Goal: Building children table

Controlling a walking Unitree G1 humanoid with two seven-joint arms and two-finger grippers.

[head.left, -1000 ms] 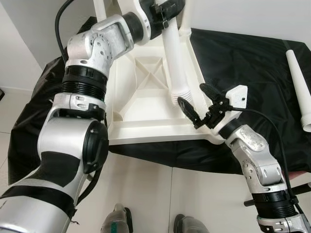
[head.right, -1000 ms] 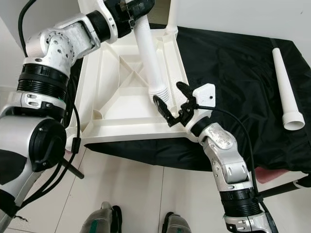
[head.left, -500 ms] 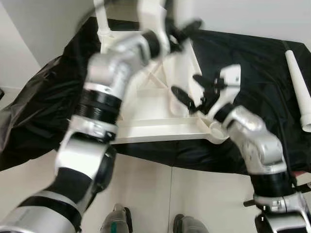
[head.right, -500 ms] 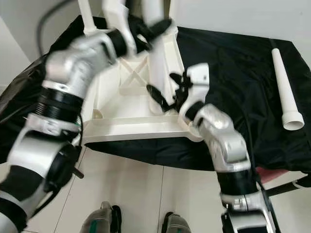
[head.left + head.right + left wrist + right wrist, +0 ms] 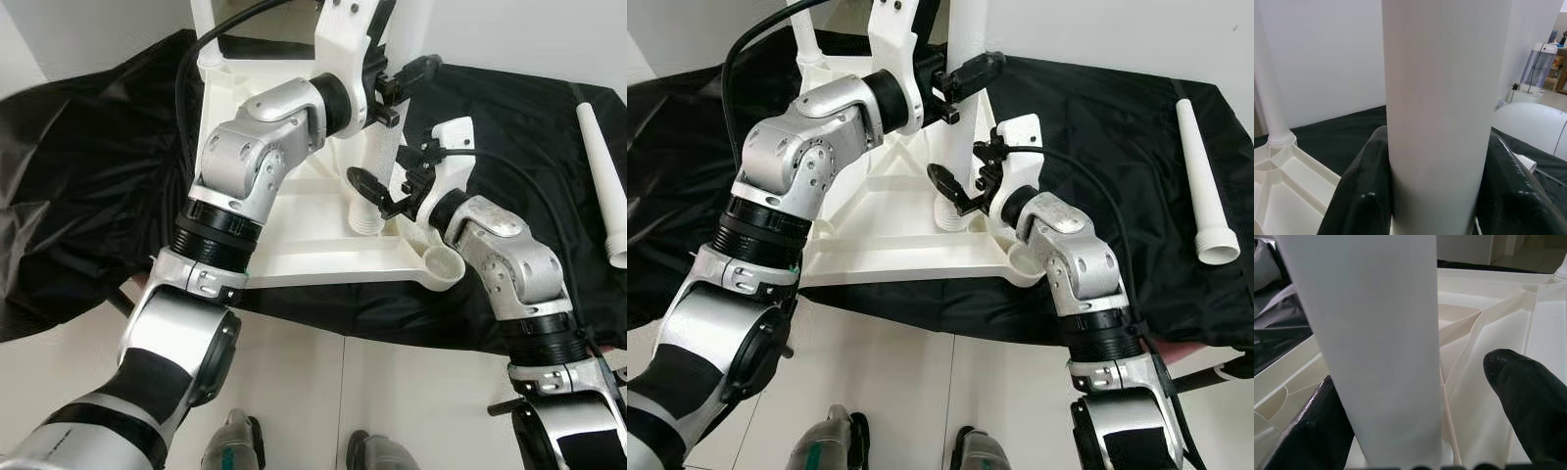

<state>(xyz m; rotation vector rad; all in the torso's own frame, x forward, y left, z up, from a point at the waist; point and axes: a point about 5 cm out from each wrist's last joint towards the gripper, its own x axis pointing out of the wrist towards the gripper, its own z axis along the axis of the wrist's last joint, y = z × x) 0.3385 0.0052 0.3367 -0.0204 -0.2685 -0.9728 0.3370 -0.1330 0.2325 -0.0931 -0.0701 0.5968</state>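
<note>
An upturned white plastic table (image 5: 304, 259) lies on a black cloth. My left gripper (image 5: 400, 80) is shut on a white table leg (image 5: 970, 34), holding it almost upright over the table's underside. The black fingers (image 5: 1359, 196) press on both sides of the leg (image 5: 1435, 107). The leg's ribbed lower end (image 5: 365, 217) hangs just above the panel, near the front right corner socket (image 5: 441, 262). My right gripper (image 5: 387, 186) stands open around that lower end. One finger (image 5: 1327, 431) is against the leg (image 5: 1381, 347), the other finger (image 5: 1528, 391) is apart from it.
A second loose leg (image 5: 602, 166) lies on the black cloth (image 5: 88, 176) at the far right. Another leg (image 5: 1271, 98) stands fitted in the table's far left corner. Pale tiled floor (image 5: 392, 392) and my feet are below the cloth's front edge.
My left gripper has swung the leg from a slant to nearly upright. My right gripper has moved level and closed in around its ribbed end.
</note>
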